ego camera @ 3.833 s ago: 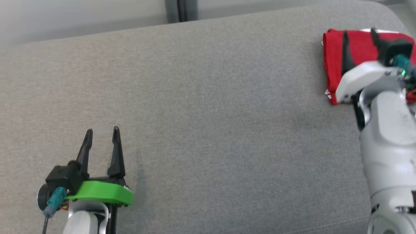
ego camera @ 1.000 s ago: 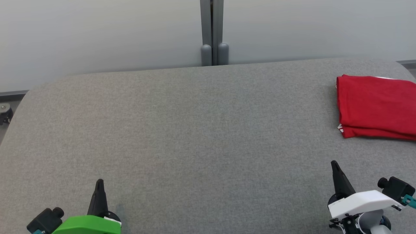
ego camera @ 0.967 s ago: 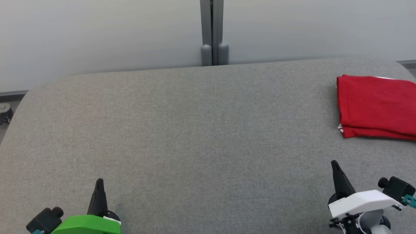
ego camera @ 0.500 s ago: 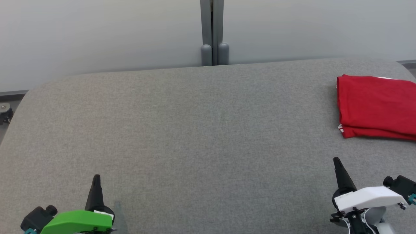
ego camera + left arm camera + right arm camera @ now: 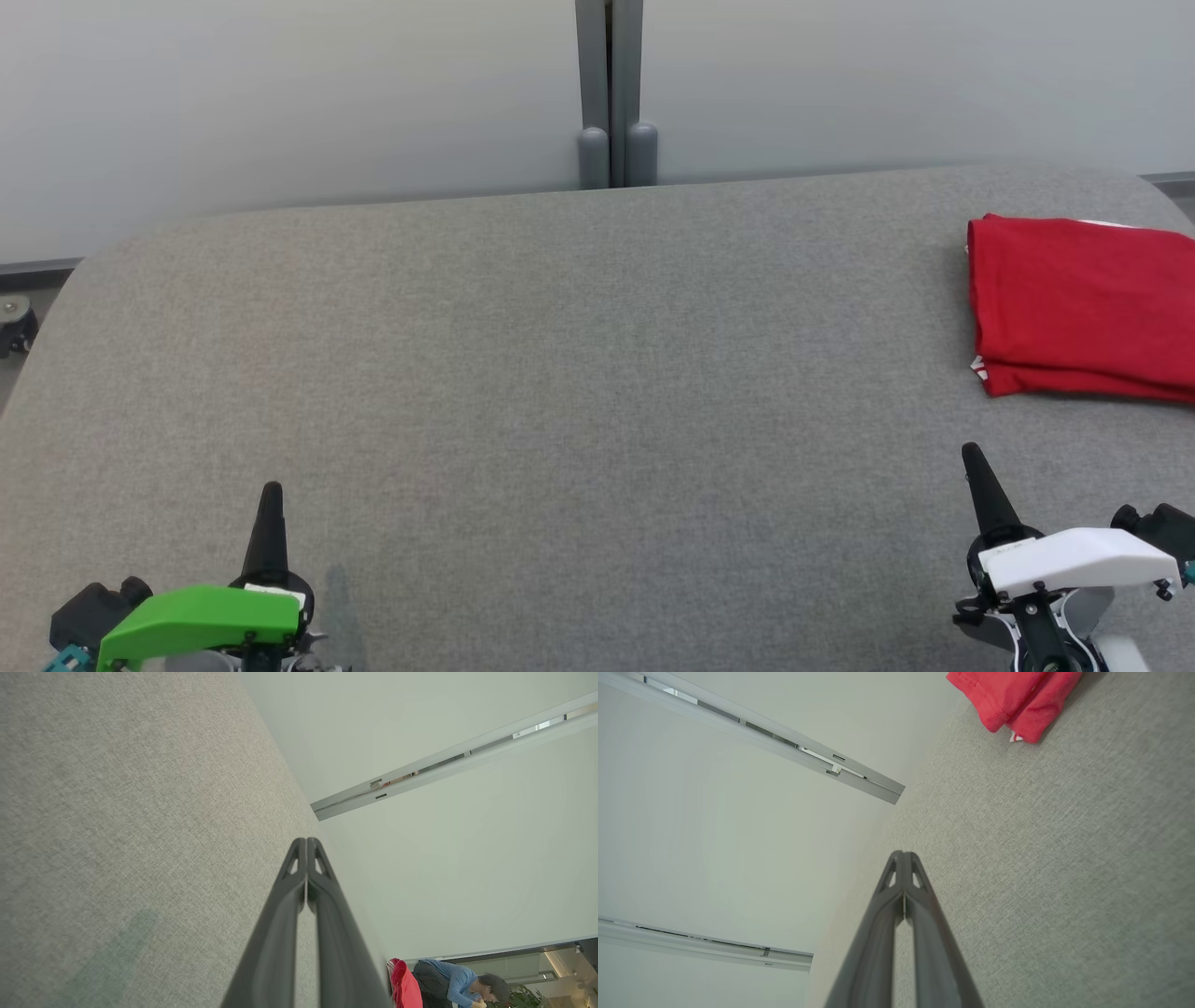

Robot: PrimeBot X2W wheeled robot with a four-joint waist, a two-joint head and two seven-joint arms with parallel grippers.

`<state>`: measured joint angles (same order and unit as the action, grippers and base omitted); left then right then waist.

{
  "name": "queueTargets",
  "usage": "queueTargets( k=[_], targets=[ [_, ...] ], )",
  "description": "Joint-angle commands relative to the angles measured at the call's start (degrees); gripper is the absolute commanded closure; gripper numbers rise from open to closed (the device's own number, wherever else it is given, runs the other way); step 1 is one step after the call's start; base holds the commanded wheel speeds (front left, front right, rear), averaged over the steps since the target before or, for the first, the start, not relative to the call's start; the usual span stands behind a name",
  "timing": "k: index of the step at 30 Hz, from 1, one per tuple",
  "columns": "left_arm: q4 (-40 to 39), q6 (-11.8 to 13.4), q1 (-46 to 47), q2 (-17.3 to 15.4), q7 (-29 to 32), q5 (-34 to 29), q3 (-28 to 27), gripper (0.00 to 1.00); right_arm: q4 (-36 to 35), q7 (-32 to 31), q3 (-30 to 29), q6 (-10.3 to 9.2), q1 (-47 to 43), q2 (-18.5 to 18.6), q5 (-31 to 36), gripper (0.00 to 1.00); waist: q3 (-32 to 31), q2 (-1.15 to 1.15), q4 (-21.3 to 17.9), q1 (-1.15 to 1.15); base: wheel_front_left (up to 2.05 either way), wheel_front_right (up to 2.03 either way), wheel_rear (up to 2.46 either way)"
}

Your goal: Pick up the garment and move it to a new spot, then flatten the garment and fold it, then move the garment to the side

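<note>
The red garment (image 5: 1078, 303) lies folded in a neat rectangle at the far right of the grey padded surface (image 5: 579, 392), cut off by the head view's right edge. A corner of the garment (image 5: 1013, 697) also shows at the top of the right wrist view, and a red sliver of it (image 5: 404, 989) sits low in the left wrist view. My left gripper (image 5: 271, 495) rests at the lower left, shut and empty, its tips pressed together (image 5: 306, 842). My right gripper (image 5: 971, 457) sits at the lower right, well short of the garment, shut and empty (image 5: 903, 855).
A pale partition wall with a grey post (image 5: 611, 93) runs along the surface's far edge. A caster wheel (image 5: 14, 322) stands beyond the left edge. A person in blue (image 5: 460, 984) crouches far off in the left wrist view.
Both grippers have drifted slightly forward over the last second, staying shut. Earlier still, the right gripper was over the garment; it has since let go and pulled back. The garment lies still.
</note>
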<state>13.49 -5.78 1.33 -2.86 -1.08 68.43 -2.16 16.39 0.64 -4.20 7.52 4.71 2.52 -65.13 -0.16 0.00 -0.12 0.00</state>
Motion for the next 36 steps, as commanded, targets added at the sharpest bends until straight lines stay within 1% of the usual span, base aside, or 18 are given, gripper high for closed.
queueTargets(
  k=[1, 36],
  targets=[
    [-0.55, -0.12, 1.51, -0.53, 0.35, 1.54, -0.54, 1.0, -0.78, -0.46, -0.27, -0.03, 1.2, 0.32, -1.6, 1.0, 0.0, 0.0, 0.0, 0.0, 0.0, 0.0, 0.0],
    [-0.9, -0.18, 4.26, -0.64, 4.95, 16.76, -2.81, 1.0, -1.54, -5.07, -1.82, -0.02, 2.12, 0.44, -18.52, 1.0, 0.06, 0.0, 0.07, 0.0, 0.0, 0.0, 0.0]
  ],
)
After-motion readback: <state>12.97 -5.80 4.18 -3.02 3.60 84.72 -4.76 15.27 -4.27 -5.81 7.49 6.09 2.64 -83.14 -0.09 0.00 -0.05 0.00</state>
